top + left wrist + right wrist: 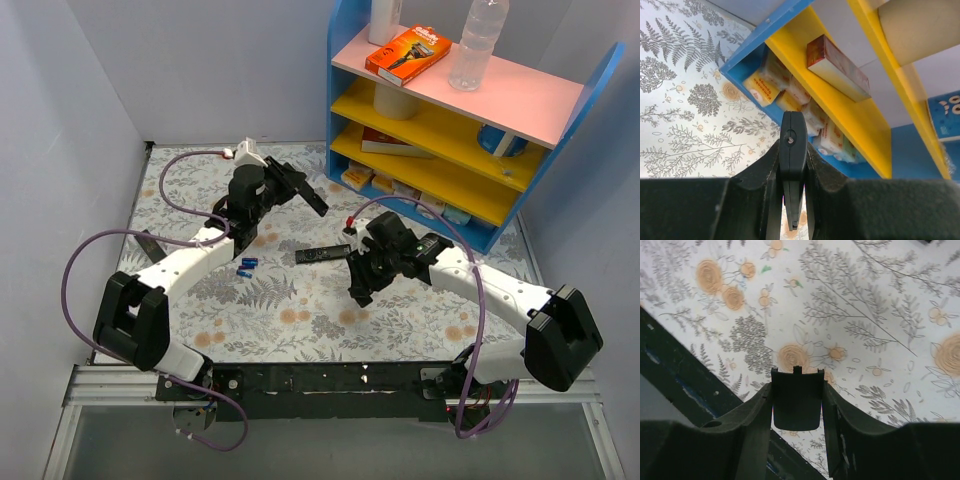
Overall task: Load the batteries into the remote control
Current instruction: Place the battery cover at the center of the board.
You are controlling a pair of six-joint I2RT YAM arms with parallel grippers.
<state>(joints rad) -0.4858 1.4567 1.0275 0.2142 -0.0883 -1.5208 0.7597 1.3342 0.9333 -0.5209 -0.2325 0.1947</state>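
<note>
My left gripper (288, 183) is raised over the back of the mat and is shut on the slim black remote control (312, 198). In the left wrist view the remote (792, 145) stands edge-on between the fingers (760, 175). The two blue batteries (247, 267) lie side by side on the floral mat, below and left of that gripper. My right gripper (360, 285) hangs over the mat's middle and is shut on a small black battery cover (796, 402), with its tabs pointing away from the wrist.
A second black remote with light buttons (322, 253) lies on the mat between the grippers. A blue shelf unit (338, 100) with boxes, a bottle (478, 45) and an orange box (407, 55) stands at the back right. A dark strip (150, 244) lies at the mat's left edge.
</note>
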